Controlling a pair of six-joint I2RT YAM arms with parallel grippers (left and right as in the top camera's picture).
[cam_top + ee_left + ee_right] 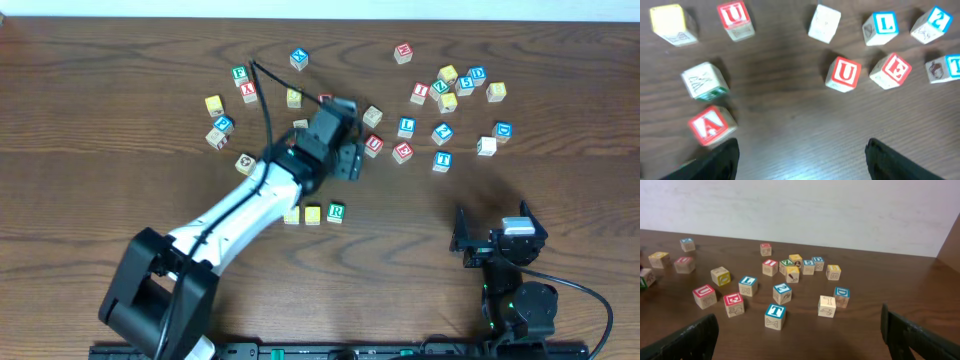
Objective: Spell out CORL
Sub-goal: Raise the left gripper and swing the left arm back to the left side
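Near the table's middle, two yellow-faced cubes [292, 215] [313, 214] and the green R cube [336, 211] stand in a row, the leftmost partly under my left arm. The blue L cube [406, 127] [881, 27] [748, 286] sits apart, further back and to the right, among loose cubes. My left gripper [352, 160] [800, 162] hovers behind the row, open, with only bare table between its fingers. Well above the table at the front right, my right gripper [495, 235] [800, 340] is wide open and holds nothing.
A red U cube [373, 145] [844, 72] and a red E cube [403, 152] [891, 70] lie just ahead of the left gripper. A red A cube [710, 125] is by its left finger. A blue T cube [441, 160] [775, 316] and several more cubes are scattered across the back.
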